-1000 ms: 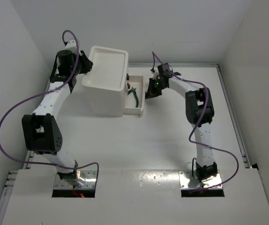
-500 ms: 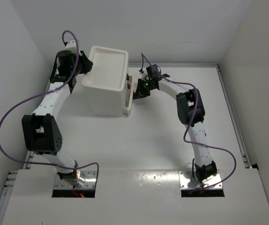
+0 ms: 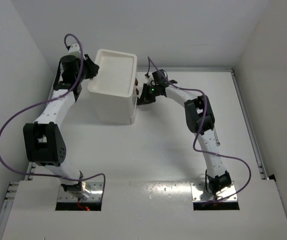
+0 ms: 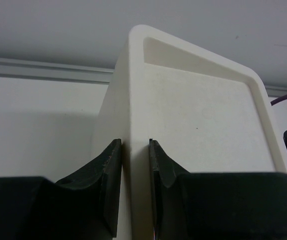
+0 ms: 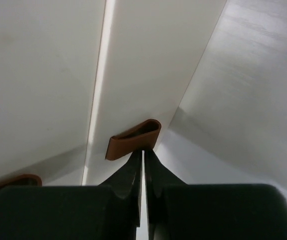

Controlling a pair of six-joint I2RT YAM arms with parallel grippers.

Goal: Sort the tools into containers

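The white cabinet [image 3: 114, 97] with its shallow tray top [image 3: 114, 56] stands at the back left of the table. My left gripper [image 3: 94, 71] is shut on the tray top's left rim [image 4: 135, 100], one finger on each side of the wall. My right gripper [image 3: 139, 98] is shut, its tips [image 5: 143, 151] against the dark red handle [image 5: 130, 141] of a white drawer [image 5: 143, 65] that sits flush in the cabinet's right face. A thin metal tool shows on the table beside my right forearm; the tray top looks bare.
A second dark red handle [image 5: 8, 184] shows at the lower left of the right wrist view. White walls close in on the left, back and right. A metal rail [image 3: 246, 120] runs along the table's right edge. Purple cables loop off both arms.
The drawer stood pulled out with green-handled pliers in it; my right gripper has moved left with its front and the drawer is now shut. The left arm has not moved.
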